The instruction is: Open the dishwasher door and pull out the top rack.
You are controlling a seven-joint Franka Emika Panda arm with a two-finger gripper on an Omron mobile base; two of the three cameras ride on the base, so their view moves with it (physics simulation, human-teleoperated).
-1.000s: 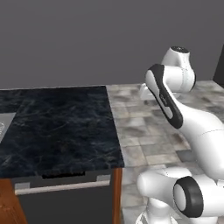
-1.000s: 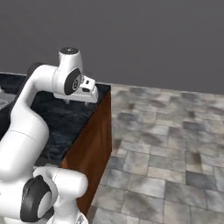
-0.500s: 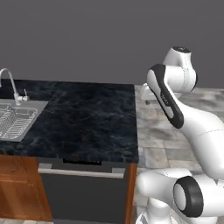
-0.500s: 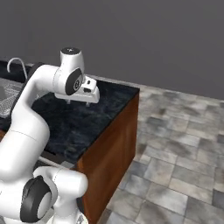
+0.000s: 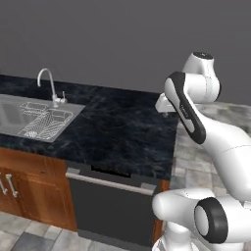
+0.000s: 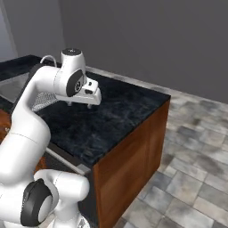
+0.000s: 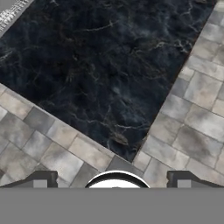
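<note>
So basically nothing on the task is done yet, as far as I can judge. The dishwasher door (image 5: 113, 208) is shut, sitting flush under the near edge of the black marble bench (image 5: 122, 127), with its silver bar handle (image 5: 110, 180) running along the top. It's low down in front of me, just right of the brown cabinet doors (image 5: 29, 188). The top rack would be behind that door, so I can't see it at all.

My hand (image 6: 82, 103) is hovering up above the bench top, over toward its right end and well apart from the handle. Fingers look spread: in the hand view the two tips (image 7: 40, 179) sit far apart at the bottom with nothing between them, so it's open and empty. That camera is looking straight down at the marble and the grey floor tiles (image 7: 192, 109) past the bench corner.

Off to the left there's the steel sink (image 5: 29, 117) with its faucet (image 5: 49, 86), not part of this job.

What's left, I reckon: get the hand down in front of the bench to the handle, grab it, swing the door down, then reach in for the upper rack and slide it out. So pretty much everything.
</note>
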